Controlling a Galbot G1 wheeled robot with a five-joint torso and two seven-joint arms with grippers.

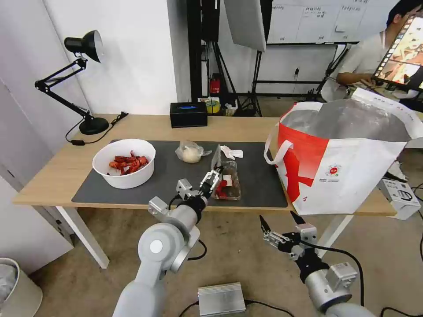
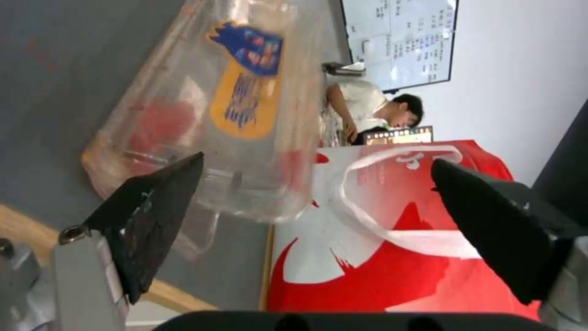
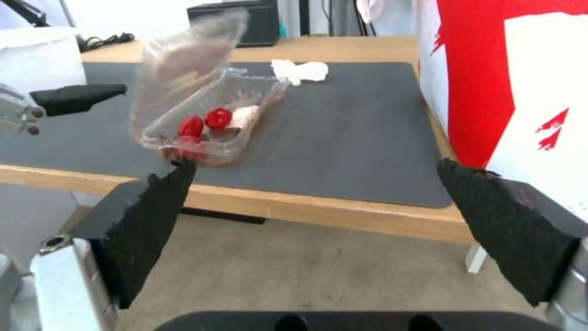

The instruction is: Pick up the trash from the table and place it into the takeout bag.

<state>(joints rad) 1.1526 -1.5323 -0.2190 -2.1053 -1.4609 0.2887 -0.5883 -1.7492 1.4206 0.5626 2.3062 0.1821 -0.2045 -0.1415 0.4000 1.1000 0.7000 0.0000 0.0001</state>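
On the dark grey mat (image 1: 167, 176) of the table (image 1: 57, 176) lies the trash. A white bowl (image 1: 124, 162) of red shells sits at the left, a clear bag with a whitish lump (image 1: 190, 152) mid-mat, and a crumpled tissue (image 1: 231, 152) beside it. The clear clamshell box (image 1: 227, 178) sits near the front edge with its lid up. My left gripper (image 1: 210, 178) is open at the box's left side, and the box (image 2: 233, 105) reaches between its fingers without being held. The takeout bag (image 1: 348, 163) stands open at the right. My right gripper (image 1: 280, 224) hangs open in front of the table's front edge.
A black desk lamp (image 1: 83, 79) stands at the back left and a black box (image 1: 188, 114) at the back middle. On the floor are a silver box (image 1: 221, 298) and a bin (image 1: 15, 286). Tripods and a seated person are behind the table.
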